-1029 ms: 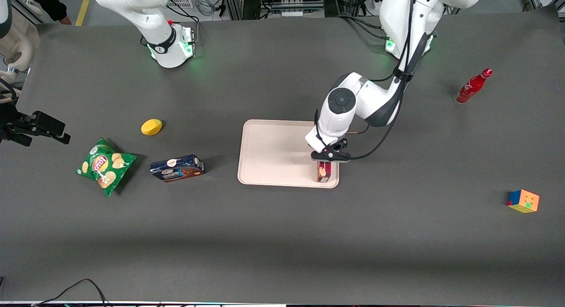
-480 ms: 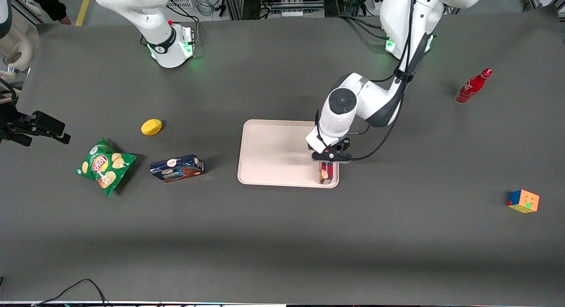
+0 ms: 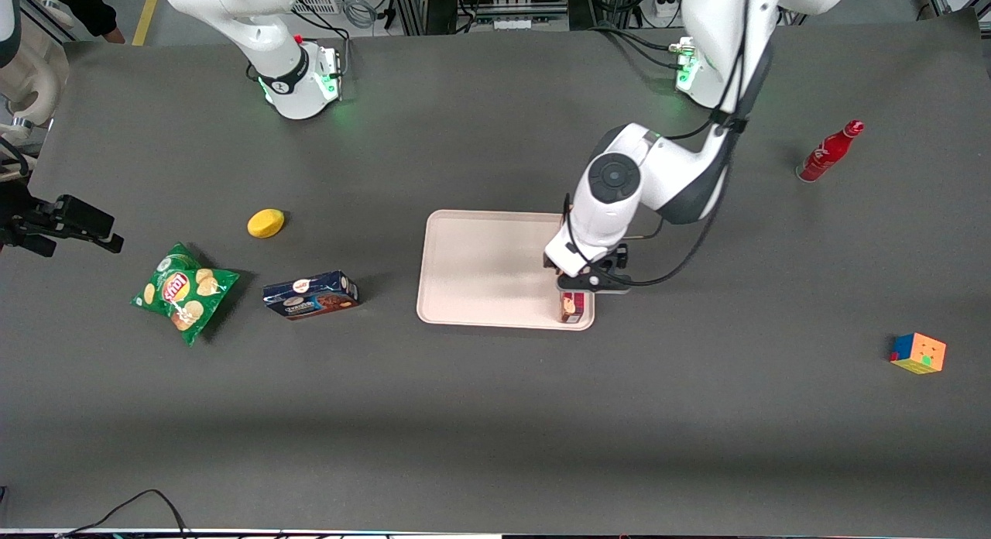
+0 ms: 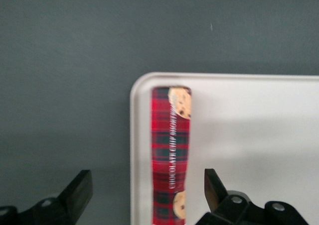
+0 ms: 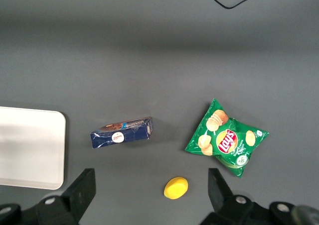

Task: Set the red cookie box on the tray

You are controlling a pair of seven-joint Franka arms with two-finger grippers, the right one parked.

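The red cookie box [image 4: 171,155] lies flat on the tray [image 4: 259,135], along the rim of the short side toward the working arm's end of the counter [image 3: 495,415]. The hand [image 4: 148,190] hangs directly above the box, fingers spread wide on either side, gripping nothing.

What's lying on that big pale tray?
Only the red cookie box, lying flat along the tray's edge nearest the working arm. The open claw hangs just above it, and in the front view the arm hides part of the box.
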